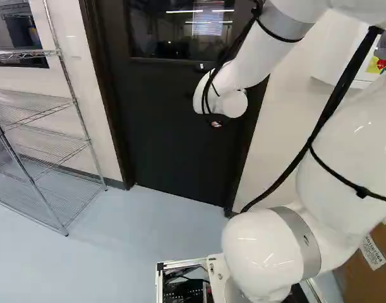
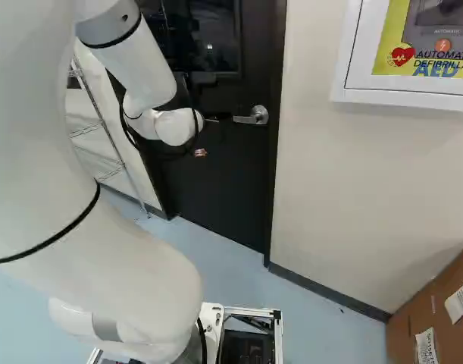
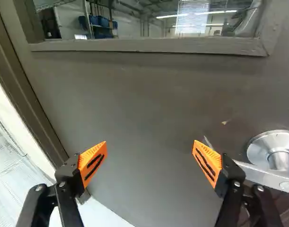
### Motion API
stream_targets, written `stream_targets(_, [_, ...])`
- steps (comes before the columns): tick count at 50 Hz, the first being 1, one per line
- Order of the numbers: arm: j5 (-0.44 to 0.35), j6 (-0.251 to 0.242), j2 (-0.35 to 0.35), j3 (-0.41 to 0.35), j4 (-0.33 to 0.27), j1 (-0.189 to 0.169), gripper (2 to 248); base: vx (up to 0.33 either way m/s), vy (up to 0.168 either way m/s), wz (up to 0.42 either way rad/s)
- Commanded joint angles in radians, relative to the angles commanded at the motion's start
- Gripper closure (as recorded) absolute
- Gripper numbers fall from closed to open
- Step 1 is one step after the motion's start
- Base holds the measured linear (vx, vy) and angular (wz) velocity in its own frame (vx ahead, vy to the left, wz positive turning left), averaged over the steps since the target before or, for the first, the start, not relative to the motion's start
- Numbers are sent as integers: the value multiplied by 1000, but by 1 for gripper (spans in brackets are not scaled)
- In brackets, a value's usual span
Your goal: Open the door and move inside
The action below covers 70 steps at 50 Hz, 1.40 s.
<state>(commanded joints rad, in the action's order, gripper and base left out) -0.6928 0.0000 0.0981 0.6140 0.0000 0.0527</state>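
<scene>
Filling the middle of the left base view, the black door (image 1: 170,148) is seen shut within its dark frame (image 1: 101,82). Beyond the frame's right edge, the pale wall (image 2: 345,182) is shown in the right base view. The near side of both base views is taken up by the white arm (image 2: 34,152), its far end raised before the door. By the door's left edge, a wire rack (image 1: 28,55) is placed on the floor. At the wall's foot, a cardboard box (image 2: 436,311) is set. The door's upper part is fitted with a window (image 1: 180,38); a framed defibrillator cabinet (image 2: 367,91) is mounted higher on the wall. The gripper (image 2: 201,152) is mostly hidden in the right base view; in the wrist view its fingers are spread wide, with bare door seen between them. The lever handle (image 2: 250,116) is mounted near the door's right edge, under the window's lower right corner. Its free end is seen just beside one orange pad (image 3: 206,161); whether they are touching cannot be told.
</scene>
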Motion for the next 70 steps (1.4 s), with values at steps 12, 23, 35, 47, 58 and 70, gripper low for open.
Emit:
stream_targets(12, [0,0,20,8,0,-12,3,0,0,0])
stream_targets(23, [0,0,37,16,3,-26,3,0,0,0])
stream_targets(35, [9,0,53,27,20,-43,3,0,0,0])
stream_targets(47, [27,0,60,46,43,-55,3,0,0,0])
stream_targets(58, [33,0,44,53,52,-61,3,0,0,0])
stream_targets(70, [33,0,16,55,52,-66,3,0,0,0])
